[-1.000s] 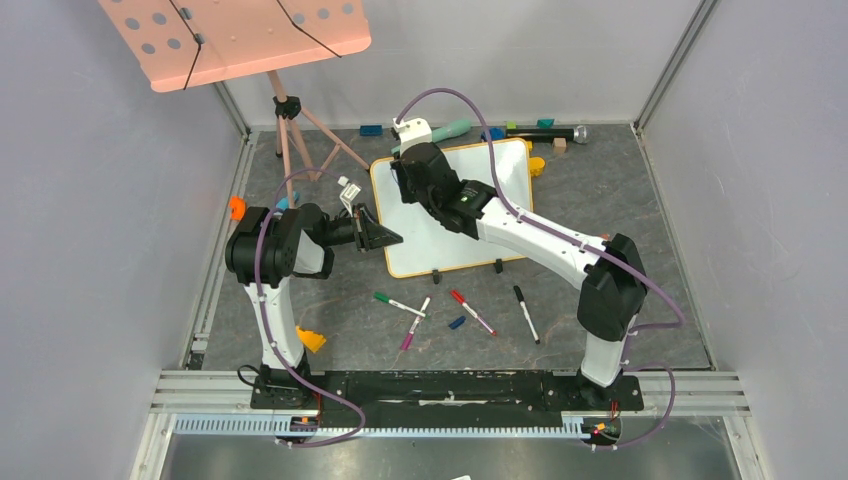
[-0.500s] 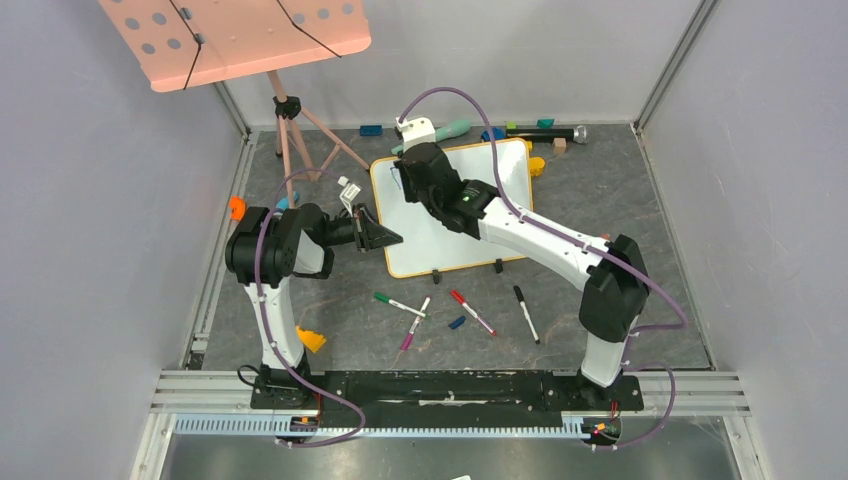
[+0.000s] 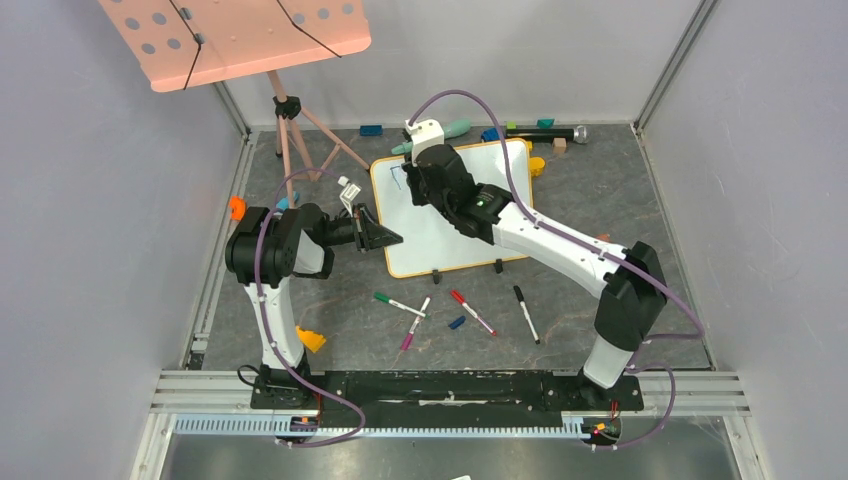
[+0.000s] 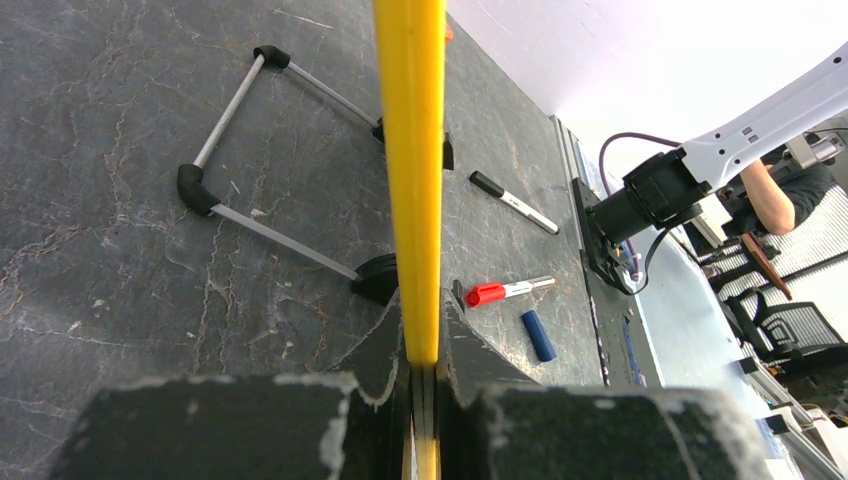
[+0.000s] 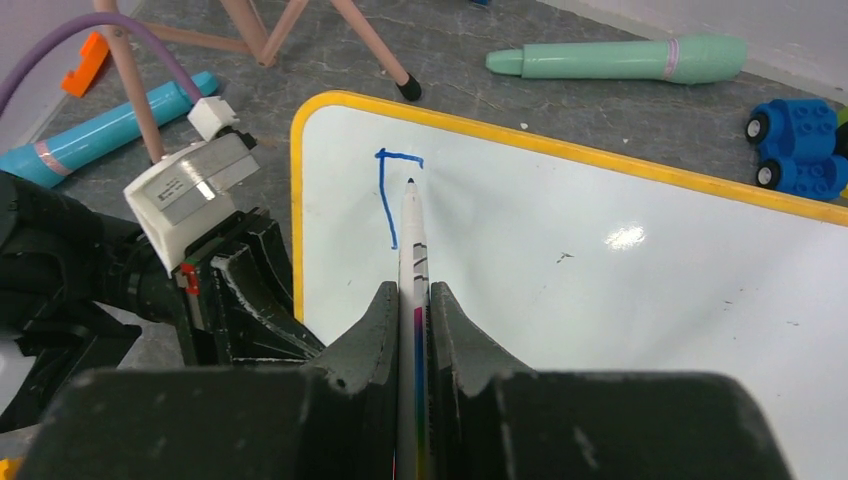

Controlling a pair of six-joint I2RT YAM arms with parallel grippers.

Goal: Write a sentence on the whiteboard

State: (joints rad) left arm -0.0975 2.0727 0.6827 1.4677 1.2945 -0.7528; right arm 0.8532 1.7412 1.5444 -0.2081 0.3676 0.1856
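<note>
Left tool (image 4: pixel 421 335) pinches the whiteboard (image 5: pixel 620 290) edge, right tool (image 5: pixel 413 305) pinches the marker (image 5: pixel 412 235); pressing too hard could slide the whiteboard and skew the blue letter (image 5: pixel 388 200).

whiteboard (image 5: pixel 600 300): white, yellow frame | sentence (image 5: pixel 386 200): blue | marker (image 5: pixel 412 260): white | table (image 3: pixel 620 200): grey marbled

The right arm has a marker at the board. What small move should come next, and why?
Probably the right gripper brings the marker tip to mid-stem and draws a short middle bar: the blue mark has only a stem and top bar, an unfinished F. The left gripper clamps the whiteboard by its frame, steadying it.
</note>
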